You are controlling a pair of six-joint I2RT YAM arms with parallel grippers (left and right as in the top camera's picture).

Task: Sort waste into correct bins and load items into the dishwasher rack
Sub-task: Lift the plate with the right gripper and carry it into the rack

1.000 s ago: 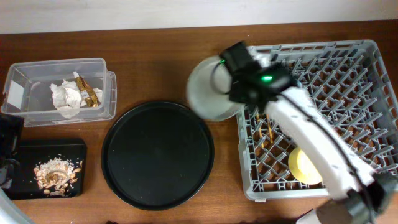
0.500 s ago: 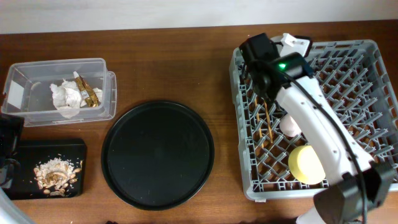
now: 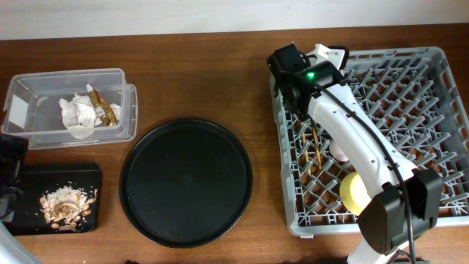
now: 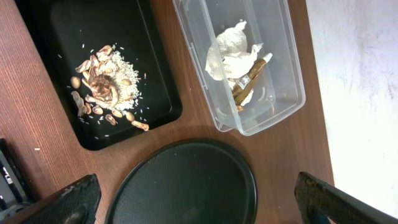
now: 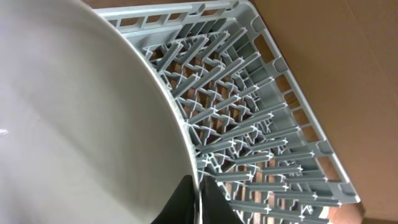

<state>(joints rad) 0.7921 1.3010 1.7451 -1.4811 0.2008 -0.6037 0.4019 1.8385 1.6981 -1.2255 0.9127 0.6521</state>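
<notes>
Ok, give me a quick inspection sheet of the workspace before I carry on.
Surface: brown wooden table.
Job's things: napkins and wrapper in clear tub; scraps in shallow black tray; chopsticks, pink cup, yellow bowl in rack; plate held over rack.
Clutter: round black tray, empty.
Grippers: left gripper open, empty; right gripper shut on plate rim.
Cables: black lead along right arm.
Surroundings: pale wall behind table.
</notes>
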